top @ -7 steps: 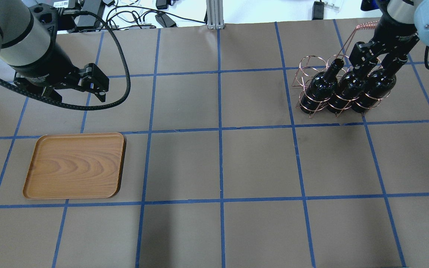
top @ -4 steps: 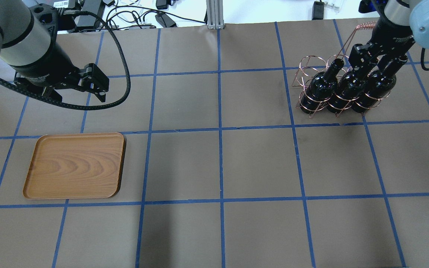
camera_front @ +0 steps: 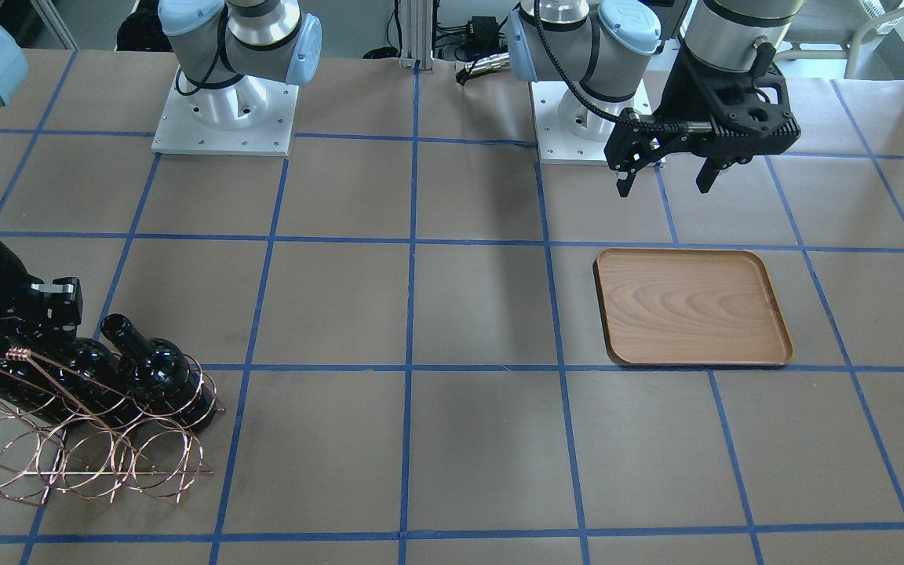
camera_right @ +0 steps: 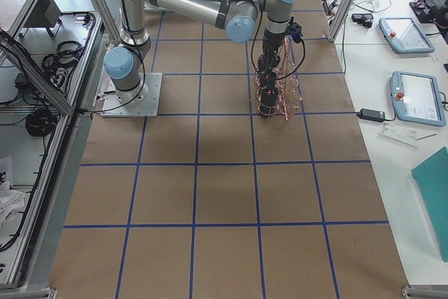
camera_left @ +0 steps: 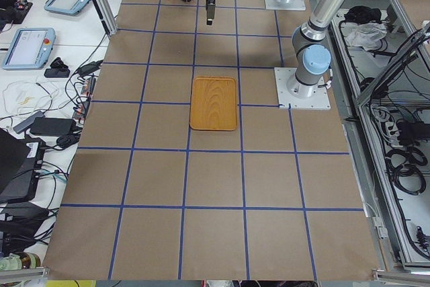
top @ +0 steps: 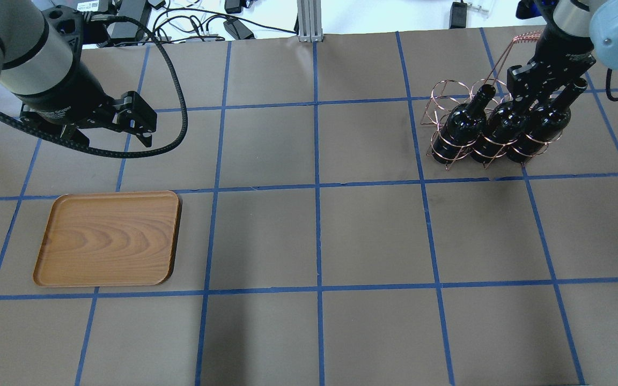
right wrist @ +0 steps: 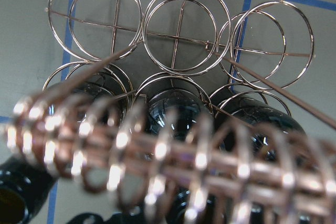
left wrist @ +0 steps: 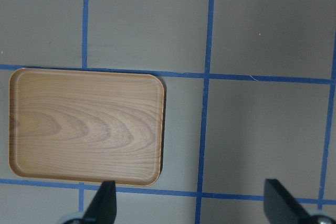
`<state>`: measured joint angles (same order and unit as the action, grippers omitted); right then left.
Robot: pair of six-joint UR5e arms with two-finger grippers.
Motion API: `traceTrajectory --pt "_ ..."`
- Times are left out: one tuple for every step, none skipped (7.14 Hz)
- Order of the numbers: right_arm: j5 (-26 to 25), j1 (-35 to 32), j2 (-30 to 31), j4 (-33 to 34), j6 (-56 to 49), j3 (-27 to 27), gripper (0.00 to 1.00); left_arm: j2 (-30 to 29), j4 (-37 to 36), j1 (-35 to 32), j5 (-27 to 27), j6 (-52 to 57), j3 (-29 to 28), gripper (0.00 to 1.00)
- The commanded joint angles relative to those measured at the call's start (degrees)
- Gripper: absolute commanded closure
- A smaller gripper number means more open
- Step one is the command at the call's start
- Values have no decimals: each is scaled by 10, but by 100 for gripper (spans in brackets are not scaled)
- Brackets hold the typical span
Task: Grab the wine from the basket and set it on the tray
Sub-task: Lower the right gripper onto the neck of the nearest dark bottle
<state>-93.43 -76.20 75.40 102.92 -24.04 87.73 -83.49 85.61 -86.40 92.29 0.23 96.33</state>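
The wine [top: 502, 128] stands upright in the basket [top: 448, 99] at the far right of the table [top: 314, 236], its long axis vertical and its neck pointing up; it is the middle of three dark bottles in a row, with a left bottle [top: 456, 128] and a right bottle [top: 539, 126] just beside it; all three sit in the rings on the robot's side of the basket. The right gripper [top: 528, 99] reaches down from above at the wine's neck, its jaws narrow and set on either side of it; whether the pads press the glass I cannot tell, since the gripper's own body hides the neck in the overhead view; in the front-facing view the arm covers the tops of the wine and the right bottle, so only the left bottle's neck shows plainly. In the right wrist view the twisted handle [right wrist: 157, 156] lies blurred across the picture; only glossy shoulders show through the rings beneath it, and a bottle mouth is cut off at the lower left corner. In the left view the basket is too small to read. The tray [top: 108, 238] lies flat at the near left, well apart from the basket; the left gripper [camera_front: 665, 184] hangs above the table by the tray's right side, jaws wide, holding nothing.
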Motion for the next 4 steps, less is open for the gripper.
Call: traceTrajectory --pt "5 0 0 0 0 0 56 0 0 1 0 0 0 0" --pt "6 0 1 0 0 0 59 0 0 1 0 0 1 0" --pt "6 0 5 -1 0 -5 60 0 0 1 1 0 0 0" --pt "8 -1 7 -1 0 -6 65 0 0 1 0 -1 0 0"
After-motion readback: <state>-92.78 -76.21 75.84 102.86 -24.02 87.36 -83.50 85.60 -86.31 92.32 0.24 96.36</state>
